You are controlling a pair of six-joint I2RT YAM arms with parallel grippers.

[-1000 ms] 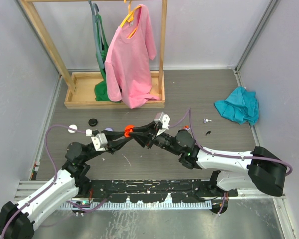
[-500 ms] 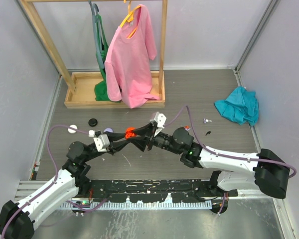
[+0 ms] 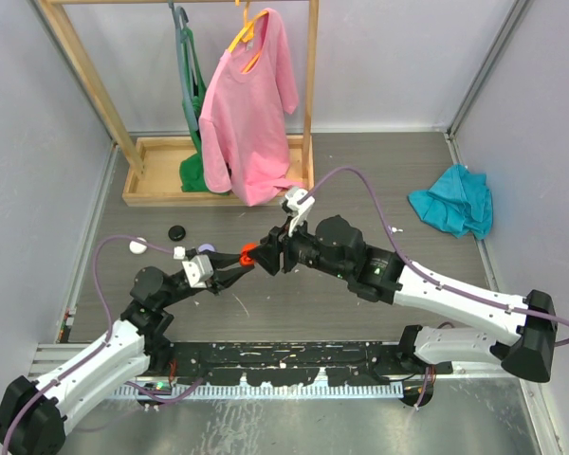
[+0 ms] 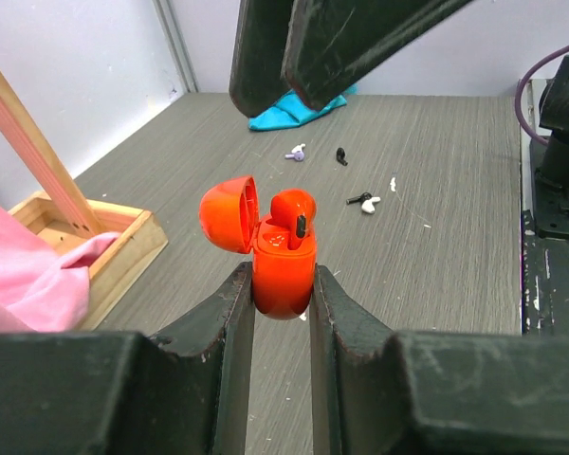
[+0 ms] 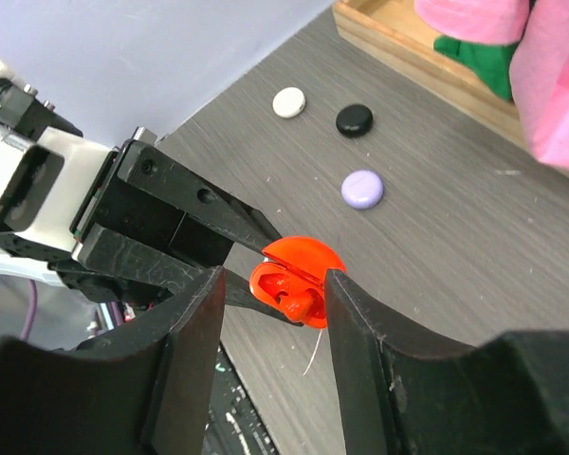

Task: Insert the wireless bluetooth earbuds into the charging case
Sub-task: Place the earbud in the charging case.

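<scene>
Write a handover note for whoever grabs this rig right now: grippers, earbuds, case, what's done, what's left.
Left gripper: shut on the red charging case, held above the table, lid open.
Right gripper: open, both fingers above the case, gripping nothing.
Earbuds: the red earbud stands in the case, sticking up, perhaps not fully seated. Loose on the table: lilac earbud, dark earbud, dark-and-white earbud.
Done: red earbud is in the case.
Left: press it home if needed, close the lid.
</scene>
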